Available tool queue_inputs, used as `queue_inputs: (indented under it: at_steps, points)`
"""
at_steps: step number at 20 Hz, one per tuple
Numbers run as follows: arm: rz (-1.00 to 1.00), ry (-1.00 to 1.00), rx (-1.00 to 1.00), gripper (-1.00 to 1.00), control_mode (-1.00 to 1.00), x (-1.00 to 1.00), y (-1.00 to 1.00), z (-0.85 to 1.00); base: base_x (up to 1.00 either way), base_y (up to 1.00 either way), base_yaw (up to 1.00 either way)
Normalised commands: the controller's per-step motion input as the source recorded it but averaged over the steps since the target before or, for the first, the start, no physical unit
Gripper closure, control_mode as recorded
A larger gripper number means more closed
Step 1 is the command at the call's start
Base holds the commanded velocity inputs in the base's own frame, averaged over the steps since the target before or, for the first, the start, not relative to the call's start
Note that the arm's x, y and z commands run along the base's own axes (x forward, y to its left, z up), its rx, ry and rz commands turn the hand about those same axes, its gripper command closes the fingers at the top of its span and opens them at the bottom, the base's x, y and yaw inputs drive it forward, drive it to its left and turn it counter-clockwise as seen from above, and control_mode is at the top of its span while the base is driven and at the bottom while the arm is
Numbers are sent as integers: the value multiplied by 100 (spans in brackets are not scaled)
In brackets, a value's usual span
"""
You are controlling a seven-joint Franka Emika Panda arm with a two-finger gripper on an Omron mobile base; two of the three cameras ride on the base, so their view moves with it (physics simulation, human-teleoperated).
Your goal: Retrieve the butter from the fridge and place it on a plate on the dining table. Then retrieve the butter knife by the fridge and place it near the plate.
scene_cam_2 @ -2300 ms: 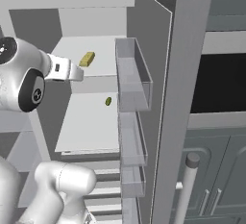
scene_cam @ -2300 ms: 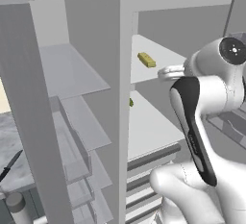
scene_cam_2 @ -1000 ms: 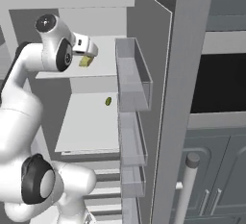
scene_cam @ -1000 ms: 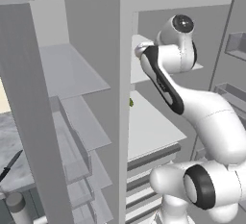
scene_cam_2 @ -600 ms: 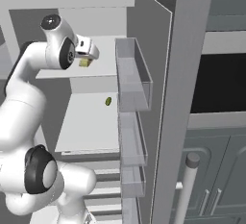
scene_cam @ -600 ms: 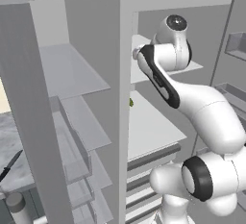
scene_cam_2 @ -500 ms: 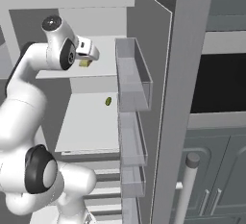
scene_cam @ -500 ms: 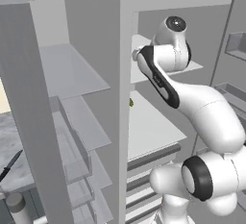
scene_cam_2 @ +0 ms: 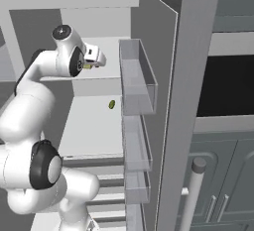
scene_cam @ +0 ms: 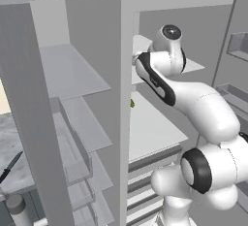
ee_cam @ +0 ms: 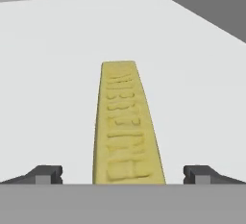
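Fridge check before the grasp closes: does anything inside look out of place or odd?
One oddity: a tiny olive-green lump lies loose on the fridge lower white shelf. The butter lies straight between the open end effector fingertips.

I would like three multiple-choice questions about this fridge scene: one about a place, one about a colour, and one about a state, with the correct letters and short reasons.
1. Where does the butter lie?
A. on a white fridge shelf
B. in a door bin
C. on the floor

2. What colour is the small lump on the lower shelf?
A. red
B. olive green
C. blue

3. How does the pincer stand?
A. shut on the butter
B. open, one fingertip on each side of the butter
C. shut and empty

Answers:
1. A, the hand view shows the yellow stick flat on the white shelf.
2. B, the right base view shows it olive green.
3. B, in the hand view the two dark fingertips stand wide apart, clear of the stick's sides.
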Motion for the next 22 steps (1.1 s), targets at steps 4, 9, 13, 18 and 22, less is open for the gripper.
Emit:
queue_inputs:
  at_steps: [4, 9, 13, 18, 22]
  points:
    - [0, 1, 0, -100, -100, 38, 0, -9, 0, 0, 0]
    - [0, 2, 0, -100, -100, 26, 0, -3, 0, 0, 0]
    - [0, 0, 0, 100, -100, 19, 0, -1, 0, 0, 0]
    - [0, 0, 0, 100, -100, 13, 0, -4, 0, 0, 0]
    - [0, 0, 0, 100, -100, 3, 0, 0, 0, 0, 0]
